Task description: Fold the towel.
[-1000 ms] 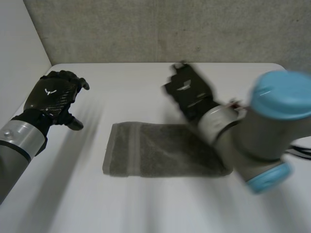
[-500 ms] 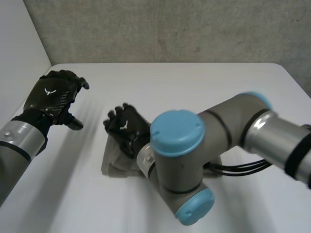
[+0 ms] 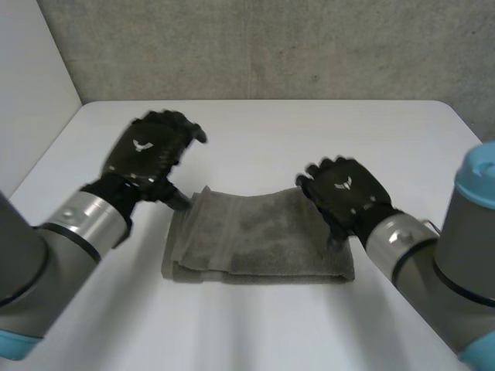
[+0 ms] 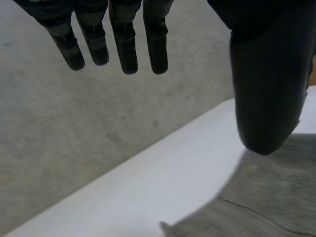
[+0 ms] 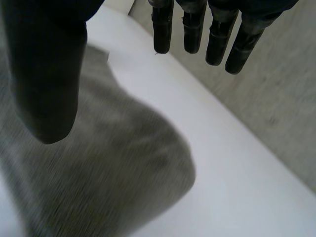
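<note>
Site: a white tabletop (image 3: 255,131) set against a grey, rough-textured wall (image 3: 271,46). Nothing else lies on the surface apart from the task item.

Item: a grey towel (image 3: 255,239) lies at the middle of the tabletop, long side running between the two arms. Layered edges show along its near side and at its left end, so it appears to be doubled over at least once. The far edge rises in a slight hump.

Left robot hand (image 3: 147,154): positioned at the towel's far left corner. In its wrist view the fingers (image 4: 126,49) are straight and spread, the thumb (image 4: 266,89) is extended above the cloth (image 4: 266,197), and nothing is held. Contact with the towel cannot be confirmed.

Right robot hand (image 3: 344,197): positioned over the far right corner. Its wrist view shows straight fingers (image 5: 217,39) and an extended thumb (image 5: 47,74) above the cloth (image 5: 98,168); released, empty.

Assessment: the hands are placed symmetrically, one per far corner, which suits either taking both corners for a further fold or pressing the layers flat. Which of these is intended cannot be determined.
</note>
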Controlling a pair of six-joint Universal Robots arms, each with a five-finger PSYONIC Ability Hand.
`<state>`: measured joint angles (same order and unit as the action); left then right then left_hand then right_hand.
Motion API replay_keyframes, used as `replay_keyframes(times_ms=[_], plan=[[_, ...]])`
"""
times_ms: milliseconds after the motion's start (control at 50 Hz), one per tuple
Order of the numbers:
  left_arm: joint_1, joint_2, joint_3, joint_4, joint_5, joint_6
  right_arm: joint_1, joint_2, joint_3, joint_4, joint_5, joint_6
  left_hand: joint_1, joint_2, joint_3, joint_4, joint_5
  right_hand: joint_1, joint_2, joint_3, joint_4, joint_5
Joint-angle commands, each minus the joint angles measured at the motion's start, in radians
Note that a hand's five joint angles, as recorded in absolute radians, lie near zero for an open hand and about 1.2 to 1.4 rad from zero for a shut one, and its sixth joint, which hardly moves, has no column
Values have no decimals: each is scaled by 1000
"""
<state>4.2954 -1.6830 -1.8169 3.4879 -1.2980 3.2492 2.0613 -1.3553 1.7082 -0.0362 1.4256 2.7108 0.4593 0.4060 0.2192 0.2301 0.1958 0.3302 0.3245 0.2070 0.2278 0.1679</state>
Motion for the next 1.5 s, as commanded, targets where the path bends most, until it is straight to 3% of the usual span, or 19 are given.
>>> replay_keyframes(times_ms=[20, 100, 220, 560, 600, 620, 660, 780, 880, 960, 1060, 1100, 1180, 1320, 1500], plan=[[-60, -107, 11, 20, -67, 11, -76, -7, 179, -114, -48, -12, -78, -25, -45, -56, 10, 54, 60, -32, -53, 42], [-62, -159, 13, 43, -121, 12, -101, -2, 260, -215, -59, -12, -78, -25, -45, -56, 10, 95, 101, -32, -53, 83], [-62, -162, 13, 43, -127, 9, -119, 22, 309, -292, -83, -12, -81, -28, -45, -56, 8, 245, 250, -32, -53, 232], [-62, -122, -1, 46, -129, 4, -121, 134, 275, -318, -94, -17, -90, -37, -45, -56, -1, 421, 427, -32, -53, 409], [-62, -122, -1, 46, -129, 4, -130, 134, 275, -318, -96, -17, -90, -37, -45, -56, -1, 637, 643, -32, -53, 625], [-62, -121, -1, 46, -129, 4, -130, 134, 275, -318, -96, -17, -90, -37, -45, -56, -1, 638, 644, -32, -53, 626], [-62, -119, -1, 46, -129, 4, -154, 128, 278, -318, -97, -17, -93, -40, -45, -56, -4, 1064, 1070, -32, -53, 1052], [-54, -104, -5, 45, -130, 4, -207, 84, 284, -303, -97, -51, -93, -40, -45, -56, -4, 1066, 1072, -32, -53, 1054], [-45, -77, -18, 46, -130, 4, -312, -30, 278, -300, -112, -196, -96, -43, -45, -56, -7, 1066, 1072, -32, -53, 1054], [-40, -64, -22, 46, -130, 4, -314, -76, 251, -283, -151, -238, -96, -43, -45, -56, -7, 1066, 1072, -32, -53, 1054], [-36, -50, -25, 48, -130, 4, -242, -88, 166, -211, -162, -221, -96, -43, -45, -56, -7, 1066, 1072, -32, -53, 1054], [-31, -46, -25, 48, -130, 3, -134, -79, 111, -189, -159, -192, -96, -43, -45, -56, -7, 1066, 1072, -32, -53, 1054], [-20, -37, -27, 48, -130, 0, -29, -45, 64, -192, -152, -183, -96, -43, -45, -56, -7, 1066, 1072, -32, -53, 1054], [-16, -32, -38, 48, -138, 0, 245, 111, -38, -179, -90, -187, -96, -43, -45, -56, -7, 1066, 1072, -32, -53, 1054], [-19, -30, -47, 48, -141, -2, 333, 222, -39, -180, -82, -187, -99, -46, -45, -56, -10, 1066, 1072, -32, -53, 1054]])
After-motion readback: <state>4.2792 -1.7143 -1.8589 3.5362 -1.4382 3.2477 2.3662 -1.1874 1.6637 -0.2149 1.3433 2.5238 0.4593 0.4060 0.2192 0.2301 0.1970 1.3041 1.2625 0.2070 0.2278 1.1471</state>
